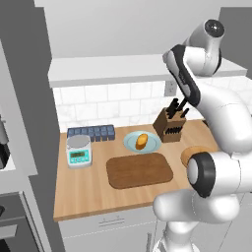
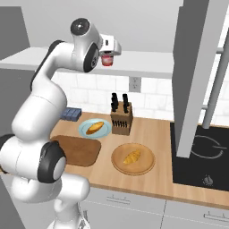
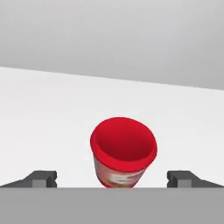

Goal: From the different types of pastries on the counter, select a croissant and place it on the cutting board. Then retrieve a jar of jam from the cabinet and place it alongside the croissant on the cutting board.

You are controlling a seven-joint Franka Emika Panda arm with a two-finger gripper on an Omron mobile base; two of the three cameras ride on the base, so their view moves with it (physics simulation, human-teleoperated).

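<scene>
1. Progress, first part: the cutting board (image 1: pixel 140 170) lies bare on the table (image 1: pixel 83 192). The croissant (image 2: pixel 132 157) sits on a round tan plate (image 2: pixel 147 166), well apart from the board, so this part appears not yet done.
2. Other pastry: an oval orange-brown bun (image 1: pixel 141 141) rests on a pale blue plate (image 1: pixel 130 143) behind the board, beside the knife block (image 1: pixel 169 125).
3. Progress, second part: the arm is raised to the cabinet (image 2: pixel 147 62), with the pincer (image 3: pixel 112 178) brought up to the jar of jam (image 3: pixel 123 151).
4. Pincer state: its jaws stand wide, one fingertip (image 3: pixel 41 178) on each side of the jar and clear of it; nothing is held.
5. Appearance of the jar: squat, red-lidded, with a pale reddish body, standing on the white cabinet floor.
6. Remaining, by judgement: grasp the jar, carry it to the board, and move the croissant there too.
</scene>
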